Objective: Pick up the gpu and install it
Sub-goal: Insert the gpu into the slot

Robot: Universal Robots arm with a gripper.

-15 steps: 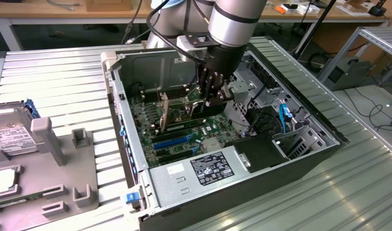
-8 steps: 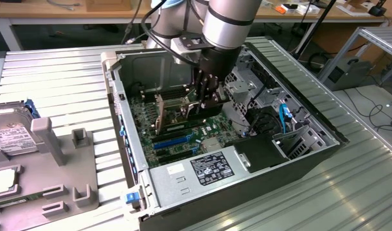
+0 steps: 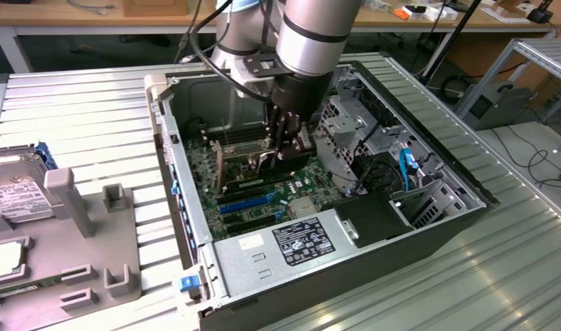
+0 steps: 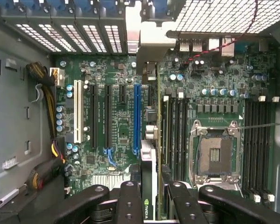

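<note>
Black at the fingers (image 4: 129, 196), clenching the pincer (image 4: 149, 186) on the gpu (image 4: 149, 156) and holding it edge-on inside the case (image 3: 354, 276). Gripping the card by its near end, with a green logo showing between the fingers and the silver end bracket (image 4: 154, 46) pointing toward the rear wall of the case, next to the slatted slot covers (image 4: 65, 37).

Hanging the gpu over the motherboard (image 4: 121, 130) on the floor of the case, in line with or just beside the long blue slot (image 4: 137, 116); not possible to tell whether the card's edge is touching that slot. Flanking the blue slot, farther across the floor of the case: a white slot (image 4: 77, 112) to one side, four memory slots (image 4: 175, 135) and the open processor socket (image 4: 214, 156) to the other.

Reaching down through the open upper side of the case with the silver arm (image 3: 308, 34). Showing a labelled power supply (image 3: 299, 241) at the end of the case nearest the exterior camera.

Resting the case on a ribbed metal surface (image 3: 78, 110). Showing a grey tray (image 3: 87, 227) outside the case toward the exterior view's left, and a hard drive (image 3: 14, 189) with a white label farther out from the case on that same side.
</note>
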